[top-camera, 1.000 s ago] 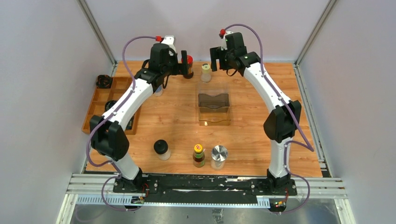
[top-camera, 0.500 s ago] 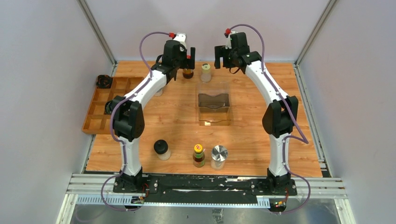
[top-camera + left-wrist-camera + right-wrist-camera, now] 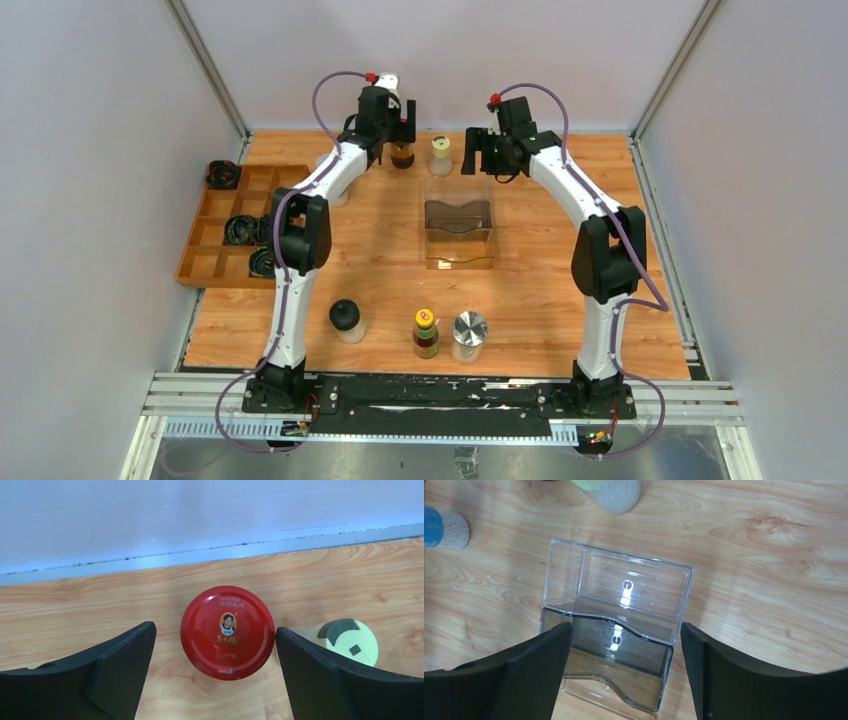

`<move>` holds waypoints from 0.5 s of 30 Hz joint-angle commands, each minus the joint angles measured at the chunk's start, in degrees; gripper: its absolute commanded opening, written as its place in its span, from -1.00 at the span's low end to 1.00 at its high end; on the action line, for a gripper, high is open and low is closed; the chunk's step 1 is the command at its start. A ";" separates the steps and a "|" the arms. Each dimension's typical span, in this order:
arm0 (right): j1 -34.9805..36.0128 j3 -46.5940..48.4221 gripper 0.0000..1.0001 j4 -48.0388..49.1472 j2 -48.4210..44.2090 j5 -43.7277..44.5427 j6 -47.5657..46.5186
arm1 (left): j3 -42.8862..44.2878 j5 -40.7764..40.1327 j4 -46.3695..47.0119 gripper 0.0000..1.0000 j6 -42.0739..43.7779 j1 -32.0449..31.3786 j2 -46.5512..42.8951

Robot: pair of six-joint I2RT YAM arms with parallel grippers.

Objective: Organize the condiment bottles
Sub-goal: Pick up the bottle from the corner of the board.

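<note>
The red-lidded dark jar [image 3: 402, 156] stands at the back of the table, with the yellow-capped shaker [image 3: 441, 155] just to its right. My left gripper [image 3: 398, 128] hovers over the jar. In the left wrist view the gripper [image 3: 215, 642] is open, with its fingers either side of the red lid [image 3: 227, 632] and not touching it. The shaker's cap [image 3: 347, 642] is at the right. My right gripper [image 3: 484, 152] is open and empty above the clear box [image 3: 619, 615]. The blue-labelled jar [image 3: 441, 527] is left of that. The black-capped jar [image 3: 345, 320], the sauce bottle [image 3: 426, 333] and the silver-lidded jar [image 3: 469, 336] stand near the front.
A clear plastic box [image 3: 458, 228] with three compartments sits mid-table. A wooden compartment tray [image 3: 215, 262] with black coiled bundles [image 3: 240, 229] lies at the left edge. The back wall is close behind the red-lidded jar.
My left arm has stretched farther back and right, bringing its gripper over the red-lidded jar. My right gripper has moved down and a little nearer, over the clear box.
</note>
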 commanded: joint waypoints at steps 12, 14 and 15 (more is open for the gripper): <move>-0.18 -2.81 0.68 1.90 -1.94 -2.65 1.92 | 3.82 3.05 0.90 0.87 -0.68 0.09 3.37; -0.17 -3.12 0.68 1.86 -1.86 -3.00 2.13 | 3.57 3.21 1.03 0.87 -0.77 0.09 3.67; -0.18 -3.30 0.68 1.86 -1.82 -3.22 2.25 | 3.51 3.19 0.98 0.87 -0.78 0.09 3.86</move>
